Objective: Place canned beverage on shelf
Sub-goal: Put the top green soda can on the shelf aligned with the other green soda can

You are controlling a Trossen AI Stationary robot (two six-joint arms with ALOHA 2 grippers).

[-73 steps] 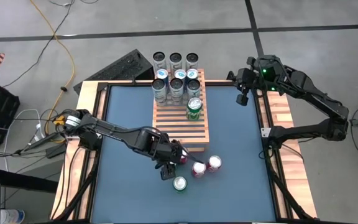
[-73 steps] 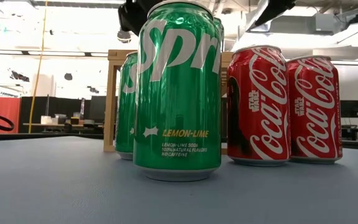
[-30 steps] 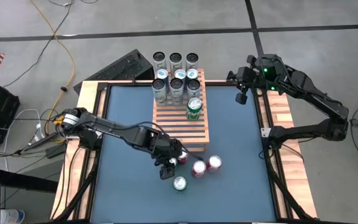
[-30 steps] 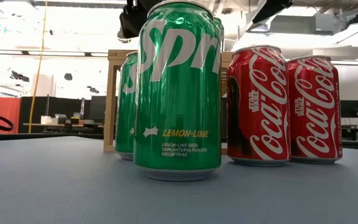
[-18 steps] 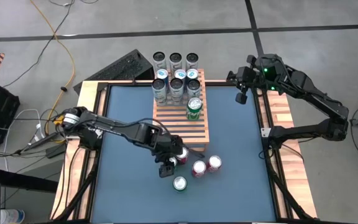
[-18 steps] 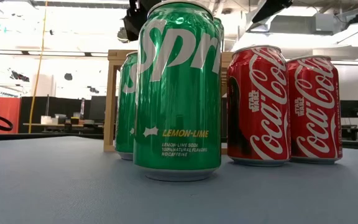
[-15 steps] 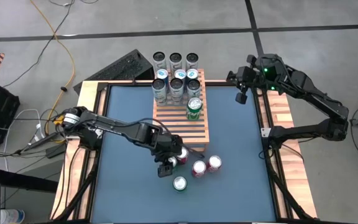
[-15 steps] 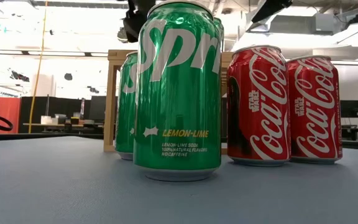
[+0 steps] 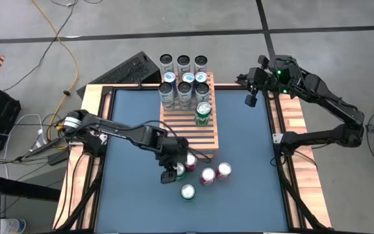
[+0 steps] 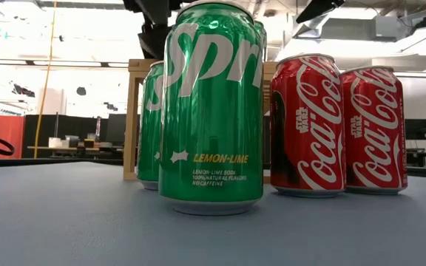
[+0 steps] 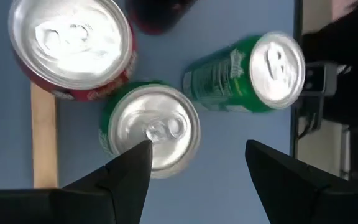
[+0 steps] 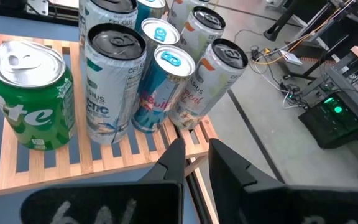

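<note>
Left gripper (image 9: 174, 170) open, fingers (image 11: 129, 171) above and slightly to one side of upright green aluminium soda can (image 11: 149, 126) on blue table (image 9: 135, 195), just beside light-brown slatted wooden shelf (image 9: 187, 127). 2 red cans adjacent. Right gripper (image 9: 250, 97) nearly closed, empty, raised near shelf's far end.

Two dark, near-black jointed arms are seen, built of slim links and bulkier joint housings. A small green light is lit on the right arm (image 9: 279, 73) near its wrist. The left arm (image 9: 119, 132) is fitted with a pale silvery collar near its base. Each gripper is formed of two dark, tapered fingers (image 11: 129, 174).
</note>
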